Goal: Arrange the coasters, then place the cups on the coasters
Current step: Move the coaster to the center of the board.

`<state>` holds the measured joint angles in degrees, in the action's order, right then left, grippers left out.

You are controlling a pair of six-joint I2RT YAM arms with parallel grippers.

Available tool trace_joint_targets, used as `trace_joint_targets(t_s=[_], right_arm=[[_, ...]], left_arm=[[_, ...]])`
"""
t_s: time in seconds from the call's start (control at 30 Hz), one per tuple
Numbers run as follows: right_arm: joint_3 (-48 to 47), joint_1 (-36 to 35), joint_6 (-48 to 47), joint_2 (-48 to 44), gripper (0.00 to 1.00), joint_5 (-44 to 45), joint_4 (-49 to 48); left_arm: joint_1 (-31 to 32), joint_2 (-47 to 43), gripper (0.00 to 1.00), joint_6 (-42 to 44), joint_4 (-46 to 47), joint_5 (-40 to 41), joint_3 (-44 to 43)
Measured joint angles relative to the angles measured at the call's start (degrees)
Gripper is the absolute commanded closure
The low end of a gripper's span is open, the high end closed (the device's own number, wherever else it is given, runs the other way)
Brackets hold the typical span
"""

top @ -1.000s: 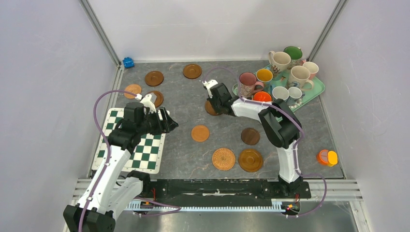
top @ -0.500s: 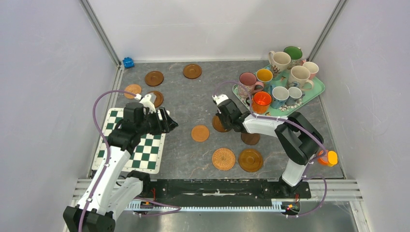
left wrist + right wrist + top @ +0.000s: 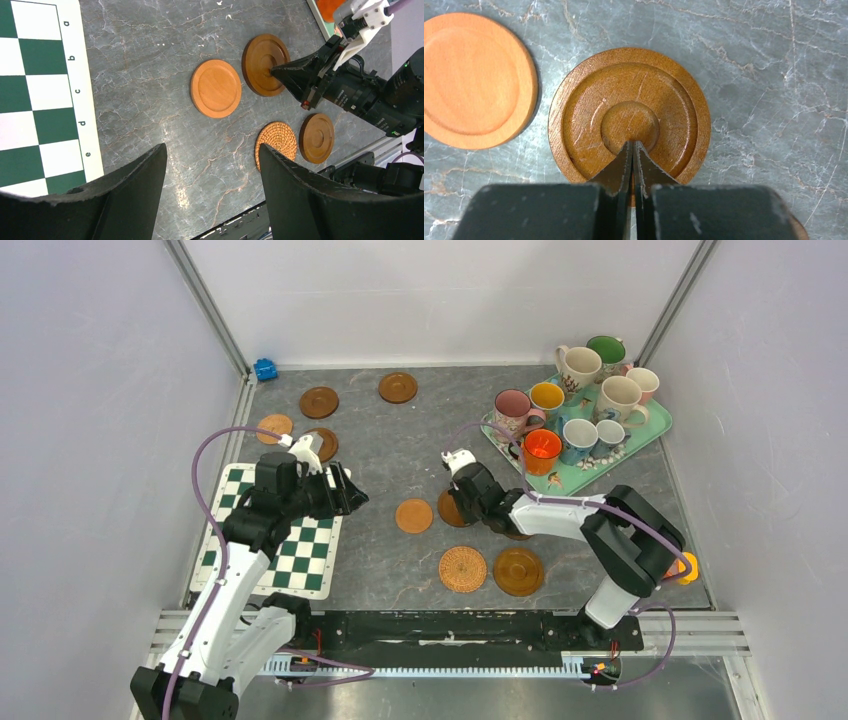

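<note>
My right gripper is shut, and its tips press down on the raised centre of a dark brown coaster. That coaster lies mid-table, right beside a light orange coaster. A rattan coaster and a brown coaster lie nearer the front. Several more coasters sit at the back left. The cups stand together on the mint tray at the back right. My left gripper hangs open and empty above the table, by the checkered mat's right edge.
The green-white checkered mat lies at the front left under my left arm. A small blue object sits in the back left corner. An orange and yellow object is half hidden behind my right arm's elbow.
My right gripper has slid the dark brown coaster from further back toward the front, up beside the light orange one. The left arm has stayed still.
</note>
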<state>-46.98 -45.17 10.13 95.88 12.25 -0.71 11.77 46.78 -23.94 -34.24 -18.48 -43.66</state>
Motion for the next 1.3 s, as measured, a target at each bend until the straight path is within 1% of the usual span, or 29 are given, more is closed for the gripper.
trace_joint_targets(t_s=[0.23,0.43,0.8,1.07,1.17,1.3], right_arm=[[3.30,-1.31,1.62,-2.40,1.00,-1.68,-1.81],[4.37,-1.49,2.60,-2.95,1.00,-1.36,-2.73],[7.19,-1.99,4.17,-6.93,1.00,-0.13,0.33],[7.23,-2.14,4.50,-7.13,1.00,-0.04,0.50],[6.38,-2.14,4.35,-7.13,1.00,-0.02,2.23],[3.56,-2.14,2.73,-7.13,1.00,0.42,7.54]], left_arm=[[0.00,0.04,0.26,0.00,0.00,0.02,0.00],[0.00,0.13,0.25,0.00,0.00,0.02,0.00],[0.00,0.22,0.25,0.00,0.00,0.37,0.00],[0.00,0.39,0.25,0.00,0.00,0.46,0.00],[0.00,0.66,0.27,-0.02,0.00,0.59,0.00],[0.00,2.91,0.29,-0.04,0.26,1.14,0.00]])
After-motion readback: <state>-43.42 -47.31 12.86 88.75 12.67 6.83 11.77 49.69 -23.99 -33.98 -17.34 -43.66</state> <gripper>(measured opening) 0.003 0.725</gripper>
